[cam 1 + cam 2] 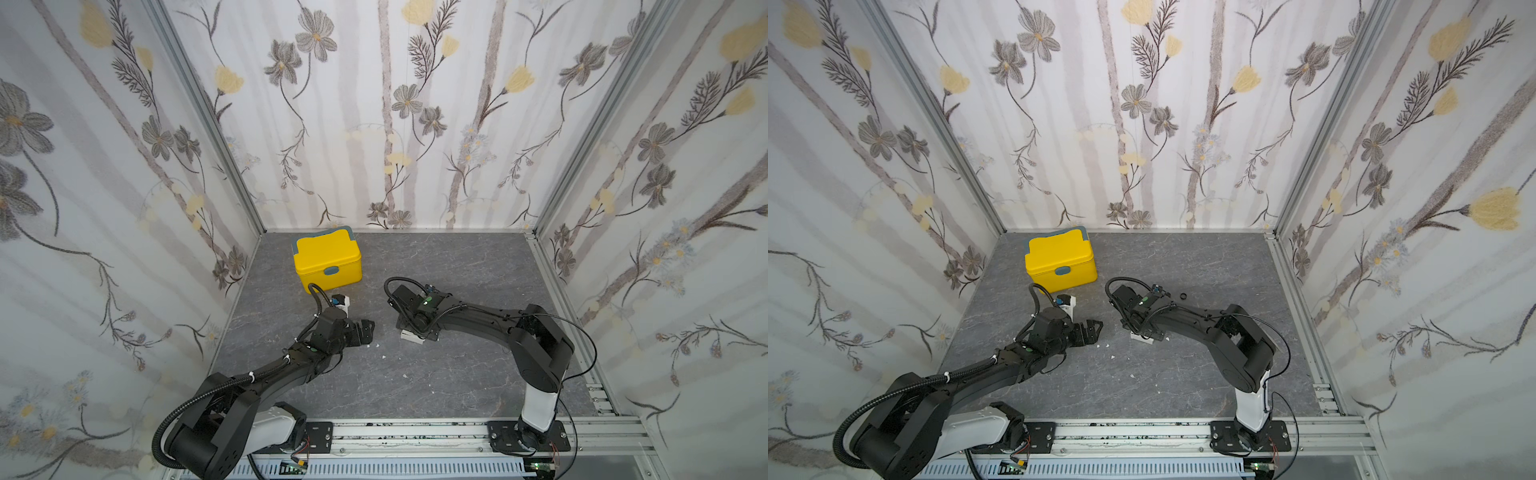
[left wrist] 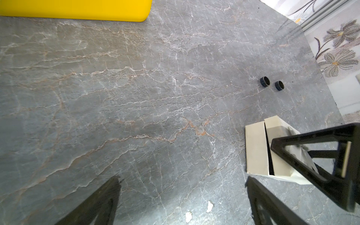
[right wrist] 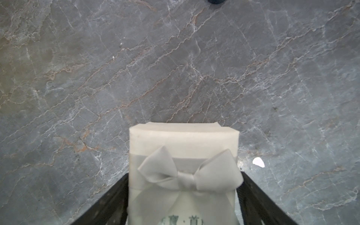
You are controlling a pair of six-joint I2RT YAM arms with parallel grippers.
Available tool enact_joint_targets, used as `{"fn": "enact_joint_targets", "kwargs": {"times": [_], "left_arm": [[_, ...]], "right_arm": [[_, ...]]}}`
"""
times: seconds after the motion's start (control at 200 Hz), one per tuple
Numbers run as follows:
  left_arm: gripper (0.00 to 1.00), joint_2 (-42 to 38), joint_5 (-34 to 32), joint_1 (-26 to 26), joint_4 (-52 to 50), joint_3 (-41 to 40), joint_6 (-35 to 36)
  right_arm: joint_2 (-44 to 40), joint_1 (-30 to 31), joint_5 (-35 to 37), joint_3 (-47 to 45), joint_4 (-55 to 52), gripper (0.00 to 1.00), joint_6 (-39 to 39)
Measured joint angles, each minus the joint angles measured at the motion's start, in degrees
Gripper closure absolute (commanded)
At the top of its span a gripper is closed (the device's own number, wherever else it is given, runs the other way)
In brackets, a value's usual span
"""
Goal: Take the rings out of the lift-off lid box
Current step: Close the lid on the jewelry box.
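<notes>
The right gripper (image 3: pixel 184 174) straddles the lift-off lid box (image 3: pixel 183 140), one finger on each side. I cannot tell whether they press it. The lid bears a grey bow (image 3: pixel 190 175) and printed Chinese characters (image 3: pixel 181 219), cut off and unreadable. The rings (image 2: pixel 265 81) lie on the table (image 2: pixel 136 97) ahead of those fingertips, outside the box. The left gripper (image 2: pixel 183 178) hangs nearby, jaws wide apart.

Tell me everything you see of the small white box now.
The white box looks like matte cardboard, its lid carrying a pale grey bow and dark printed characters. The left wrist view shows a dark gap between two white parts, so lid seating is unclear. It sits on the grey table between the fingers of the right pincer; contact cannot be told.
</notes>
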Motion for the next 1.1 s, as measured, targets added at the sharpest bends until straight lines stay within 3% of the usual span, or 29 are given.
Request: {"fn": "enact_joint_targets", "kwargs": {"times": [0.869,1.099], "left_arm": [[0.00,-0.2,0.6,0.0,2.1,-0.9,0.0],[0.00,-0.2,0.8,0.0,2.1,-0.9,0.0]], "right_arm": [[2.3,1.8,2.2,4.3,-3.4,0.14,-3.8],[2.4,1.9,2.6,4.4,-3.9,0.08,-4.2]]}}
